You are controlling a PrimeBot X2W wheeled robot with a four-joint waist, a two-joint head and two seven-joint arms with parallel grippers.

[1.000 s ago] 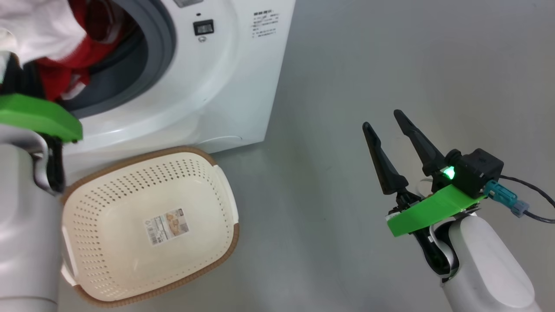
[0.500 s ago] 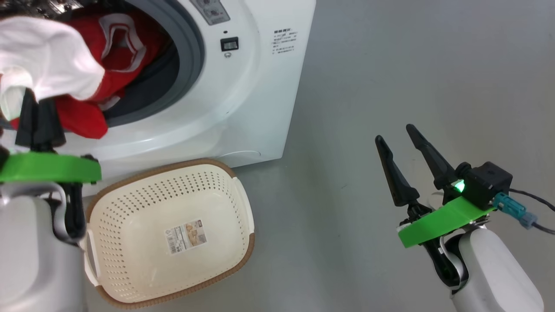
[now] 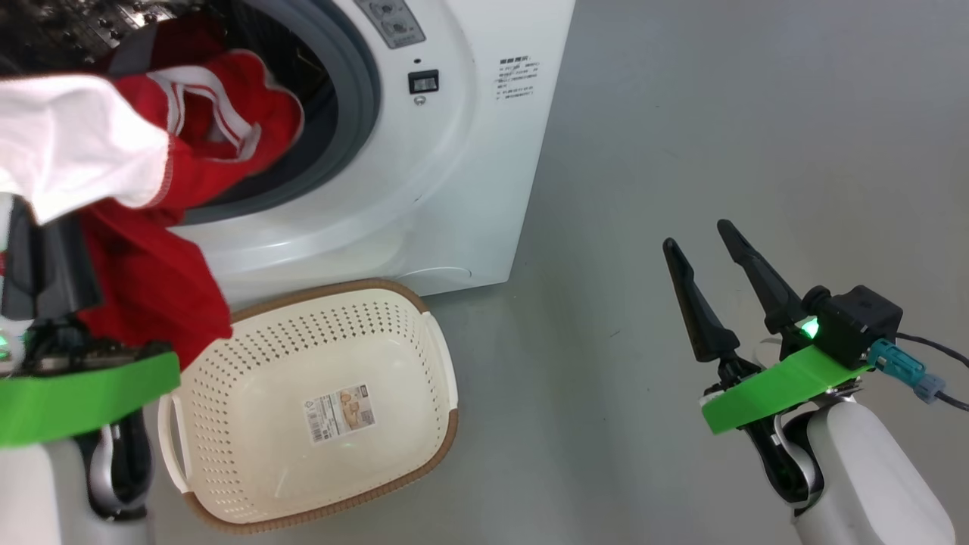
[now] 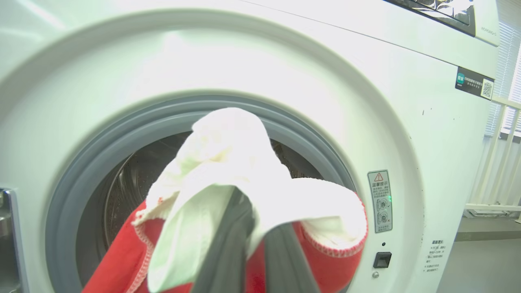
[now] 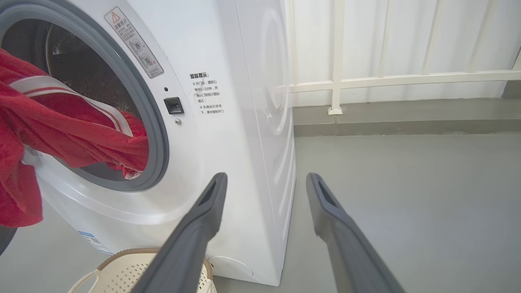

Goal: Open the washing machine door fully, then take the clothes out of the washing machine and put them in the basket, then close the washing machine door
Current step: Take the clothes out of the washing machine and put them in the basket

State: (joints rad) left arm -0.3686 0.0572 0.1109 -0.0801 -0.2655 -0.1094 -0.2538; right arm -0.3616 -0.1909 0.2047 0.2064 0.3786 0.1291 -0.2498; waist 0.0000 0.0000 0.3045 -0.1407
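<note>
With left pincer [image 3: 45,250] clenched on the clothes [image 3: 151,288], holds a red-and-white bundle half out of the washing machine [image 3: 454,189]: part hanging below the pincer, part trailing back into the drum beyond it. Shows the drum mouth uncovered, so opening the washing machine door judged done. Finds the basket [image 3: 447,424], just beside and below that pincer, with nothing in it. Has right pincer [image 3: 700,238] released, well apart, over the floor. Left to do: dropping the load into the basket, shutting the door.
</note>
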